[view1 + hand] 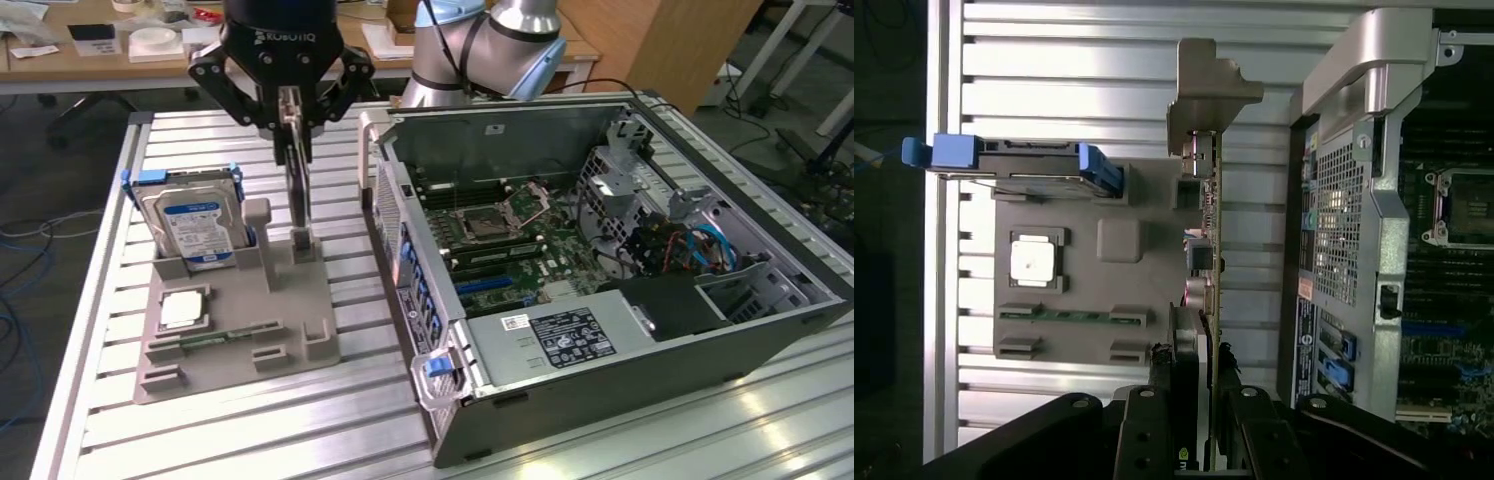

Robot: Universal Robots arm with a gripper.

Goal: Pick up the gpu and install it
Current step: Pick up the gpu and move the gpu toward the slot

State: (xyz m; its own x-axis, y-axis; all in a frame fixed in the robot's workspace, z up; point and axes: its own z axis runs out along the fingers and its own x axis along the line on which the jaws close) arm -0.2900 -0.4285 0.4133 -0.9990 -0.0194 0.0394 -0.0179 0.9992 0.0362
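The gpu [300, 185] hangs edge-on as a thin dark card with my gripper [291, 125] shut on its upper edge. Its lower end stands right over the upright slot of the grey holder tray [300, 300]; whether it still touches the slot I cannot tell. In the wrist view the gpu [1202, 250] runs away from my gripper [1192, 425], with its silver bracket [1209, 85] at the far end and the black fan housing between the fingers [1144, 430]. The open computer case [601, 250] lies to the exterior view's right of the card, with the motherboard [507, 240] exposed.
On the holder tray [1119, 240] stand a silver hard drive [198, 225] in a blue frame, a CPU [180, 310] and a green memory stick [220, 338]. The case's rear wall [1354, 220] sits close beside the card. The arm's base [494, 50] rises behind the case on the slatted aluminium table [240, 440].
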